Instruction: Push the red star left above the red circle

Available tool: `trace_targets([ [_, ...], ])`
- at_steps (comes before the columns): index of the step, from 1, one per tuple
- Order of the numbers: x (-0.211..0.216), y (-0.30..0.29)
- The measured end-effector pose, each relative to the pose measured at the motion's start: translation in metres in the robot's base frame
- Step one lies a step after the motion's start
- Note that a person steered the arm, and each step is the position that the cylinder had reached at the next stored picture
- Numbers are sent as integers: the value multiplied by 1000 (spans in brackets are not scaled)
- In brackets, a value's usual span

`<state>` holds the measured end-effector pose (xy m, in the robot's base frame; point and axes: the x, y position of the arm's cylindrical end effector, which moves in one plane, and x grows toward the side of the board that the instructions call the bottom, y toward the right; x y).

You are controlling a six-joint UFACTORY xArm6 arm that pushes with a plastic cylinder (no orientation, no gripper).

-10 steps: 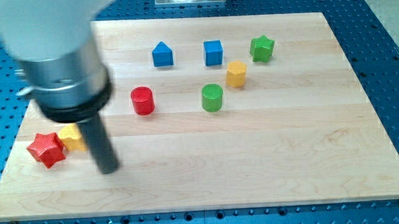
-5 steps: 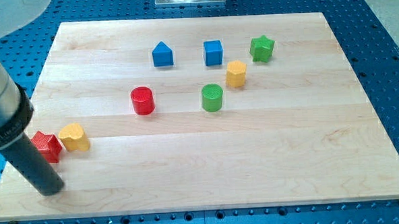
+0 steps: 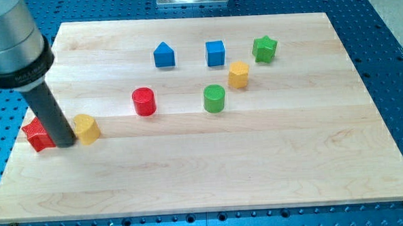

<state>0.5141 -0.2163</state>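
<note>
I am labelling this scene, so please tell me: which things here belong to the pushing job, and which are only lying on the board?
Belong to the job:
red star, at the board's left edge
red circle
my tip, between the red star and the yellow block

Only lying about:
yellow block beside my tip
blue house-shaped block
blue cube
green star
yellow block
green circle

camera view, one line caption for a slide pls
My tip wedged between the red star and a yellow block, red circle farther right.
</note>
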Motion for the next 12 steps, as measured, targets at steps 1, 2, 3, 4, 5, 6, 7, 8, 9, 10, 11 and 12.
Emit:
trace_targets([
  [1, 38, -7],
  [2, 38, -36],
  [3, 1, -48],
  [4, -27, -37],
  [5, -76, -33],
  [6, -122, -33],
  [7, -147, -33],
  [8, -150, -37],
  [9, -138, -45],
  [10, -125, -48],
  [11, -148, -50],
  [12, -194, -50],
])
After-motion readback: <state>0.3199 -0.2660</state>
